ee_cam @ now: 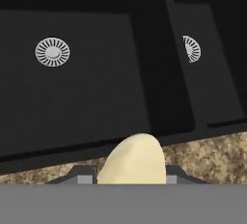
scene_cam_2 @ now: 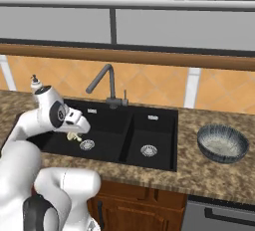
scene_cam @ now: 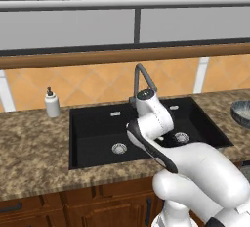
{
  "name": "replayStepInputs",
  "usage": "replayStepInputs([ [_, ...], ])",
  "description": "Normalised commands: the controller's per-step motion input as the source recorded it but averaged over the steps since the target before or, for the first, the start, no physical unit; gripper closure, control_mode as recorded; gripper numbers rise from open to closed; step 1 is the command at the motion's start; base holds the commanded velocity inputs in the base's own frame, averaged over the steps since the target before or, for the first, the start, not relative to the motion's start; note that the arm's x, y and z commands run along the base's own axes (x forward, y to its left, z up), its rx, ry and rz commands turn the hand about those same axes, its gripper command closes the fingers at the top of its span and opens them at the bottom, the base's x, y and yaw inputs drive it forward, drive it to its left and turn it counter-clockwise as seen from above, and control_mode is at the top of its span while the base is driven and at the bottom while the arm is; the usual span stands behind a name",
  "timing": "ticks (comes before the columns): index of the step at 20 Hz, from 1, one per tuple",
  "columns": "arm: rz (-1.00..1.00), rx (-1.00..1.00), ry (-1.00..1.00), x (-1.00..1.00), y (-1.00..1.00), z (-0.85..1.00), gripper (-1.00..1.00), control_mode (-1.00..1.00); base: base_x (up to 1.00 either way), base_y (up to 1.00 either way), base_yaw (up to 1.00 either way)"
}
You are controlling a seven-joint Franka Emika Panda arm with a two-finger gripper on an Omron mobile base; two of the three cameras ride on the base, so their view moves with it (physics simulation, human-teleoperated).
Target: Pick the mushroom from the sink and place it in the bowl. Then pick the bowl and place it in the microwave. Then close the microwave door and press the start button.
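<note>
A pale cream mushroom (ee_cam: 132,162) sits between my fingertips at the bottom of the hand view, and my gripper (ee_cam: 129,174) is shut on it. From the right base view the mushroom (scene_cam_2: 74,136) hangs under the hand, above the large basin of the black sink (scene_cam_2: 112,125). The hand looks down over the sink (ee_cam: 87,97) and its front rim. The dark grey ribbed bowl (scene_cam_2: 222,144) stands on the counter right of the sink, and shows at the right edge of the left base view as the bowl (scene_cam: 241,112). The microwave and its door are out of view.
A grey gooseneck faucet (scene_cam_2: 107,83) rises behind the sink's large basin. Each basin has a silver drain ring (scene_cam_2: 87,145) (scene_cam_2: 148,150). A white soap dispenser (scene_cam: 52,103) stands on the speckled counter left of the sink. An orange tiled wall and a wooden shelf run behind.
</note>
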Motion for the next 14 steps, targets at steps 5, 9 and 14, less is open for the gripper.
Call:
replayStepInputs([
  [5,0.01,0.0,-0.02,-0.02,-1.0,0.17,1.0,-1.0,0.0,0.0,0.0],
  [9,0.01,-0.01,0.0,-0.03,-1.0,0.37,1.0,-1.0,0.0,0.0,0.0],
  [14,0.0,0.0,0.0,-0.02,-1.0,0.47,1.0,-1.0,0.0,0.0,0.0],
])
